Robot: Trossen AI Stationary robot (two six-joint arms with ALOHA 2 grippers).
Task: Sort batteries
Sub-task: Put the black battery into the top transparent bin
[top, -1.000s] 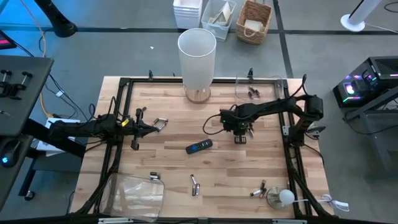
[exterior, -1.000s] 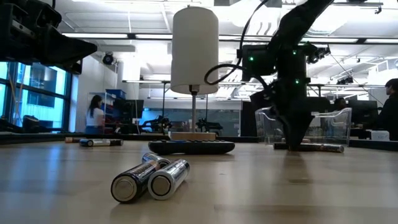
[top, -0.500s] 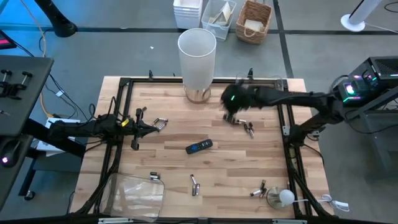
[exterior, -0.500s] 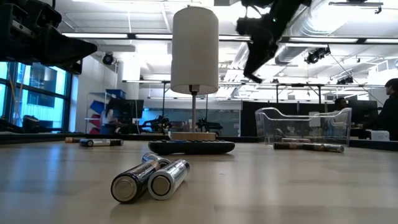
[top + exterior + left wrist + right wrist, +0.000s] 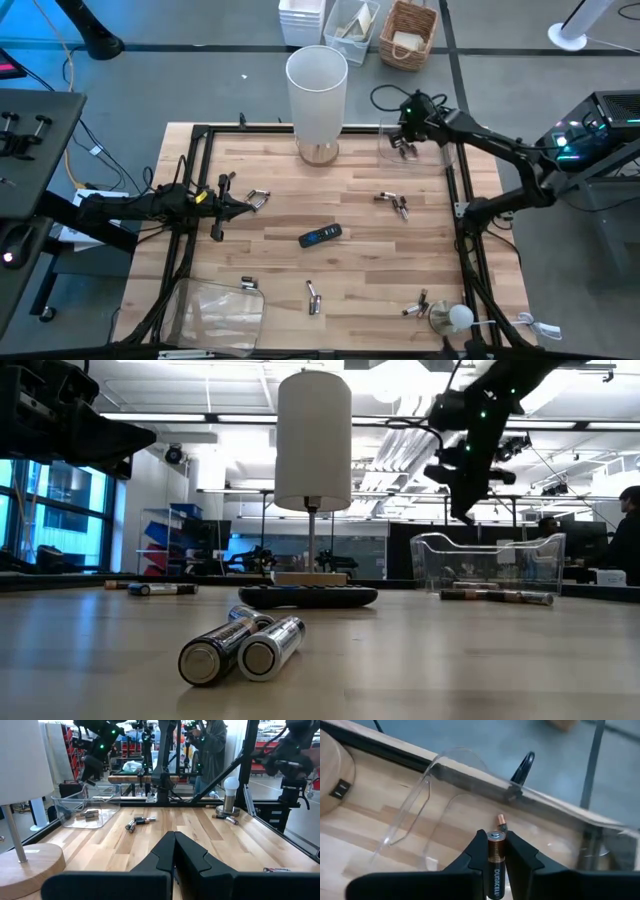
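Observation:
My right gripper (image 5: 408, 135) hangs over the clear tray (image 5: 432, 150) at the table's far right, shut on a black-and-copper battery (image 5: 496, 857). In the low view it (image 5: 465, 510) sits above the tray's rim (image 5: 490, 540). At least one battery (image 5: 501, 821) lies inside the tray. Loose batteries lie flat on the wood: a group (image 5: 398, 204) at right-centre, a pair (image 5: 258, 197) beside my left gripper, and others (image 5: 313, 297) (image 5: 248, 284) (image 5: 417, 306) near the near edge. My left gripper (image 5: 232, 207) rests at the left, shut and empty (image 5: 174, 845). My right gripper pinches the battery near its copper end between the two fingers. The battery lies along the fingers, and its copper end (image 5: 496, 840) sits between the fingertips. It is lifted clear, pointing down toward the tray floor.
A black remote (image 5: 320, 236) lies mid-table. A white lamp (image 5: 317, 90) stands on its wooden base at the far edge, left of the tray. A second clear tray (image 5: 220, 310) sits at the near left corner, a light bulb (image 5: 450, 318) at the near right. A black frame (image 5: 465, 215) rims the table.
My right gripper has risen from the table at the right-centre battery group, gone high, and swung toward the far edge to hang over the clear tray. A few batteries stay where it lifted off. The left arm has kept still.

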